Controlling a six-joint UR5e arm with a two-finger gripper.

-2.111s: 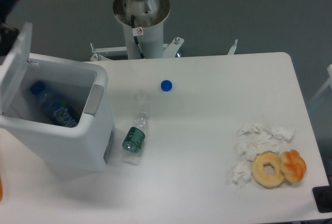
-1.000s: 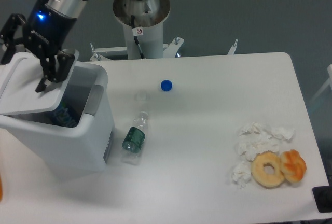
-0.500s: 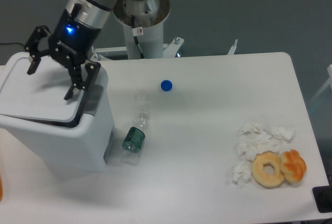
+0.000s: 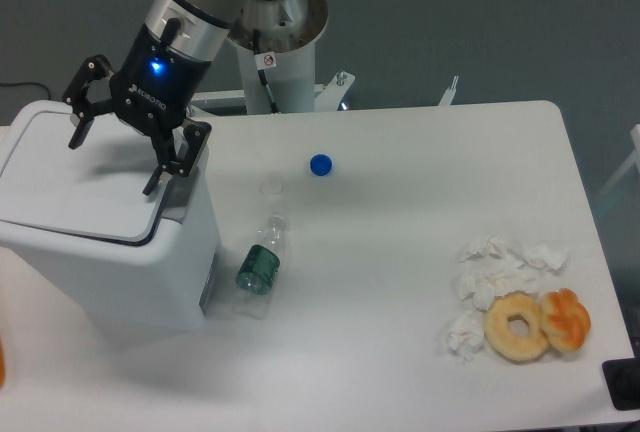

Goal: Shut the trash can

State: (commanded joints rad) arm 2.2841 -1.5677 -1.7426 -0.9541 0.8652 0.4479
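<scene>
At the left side of the white table point(image 4: 400, 352) stands the trash can point(image 4: 110, 262), a large white bin with rounded corners and by far the biggest thing in view; its flat lid point(image 4: 75, 187) lies down over the opening, nearly level, with a dark seam showing along the front edge where it meets the rim. Above the lid's rear half hangs the gripper point(image 4: 115, 162), black with a blue light glowing on its body, carried by the arm that slants down from the upper middle. Its two fingers are spread wide apart with nothing between them: one fingertip point(image 4: 77, 135) is over the lid's back left part, the other reaches toward the can's right rim near the grey latch tab point(image 4: 181, 192). Whether either tip touches the lid cannot be told from this angle. Just right of the can a small clear plastic bottle point(image 4: 260, 265) with a green label lies on its side. Farther back, a blue bottle cap point(image 4: 320, 164) sits alone near the table's middle. Toward the right front edge a cluster of crumpled white tissues point(image 4: 495, 277) lies beside a pale ring doughnut point(image 4: 517, 327), which touches a darker orange-brown pastry point(image 4: 566, 320).
</scene>
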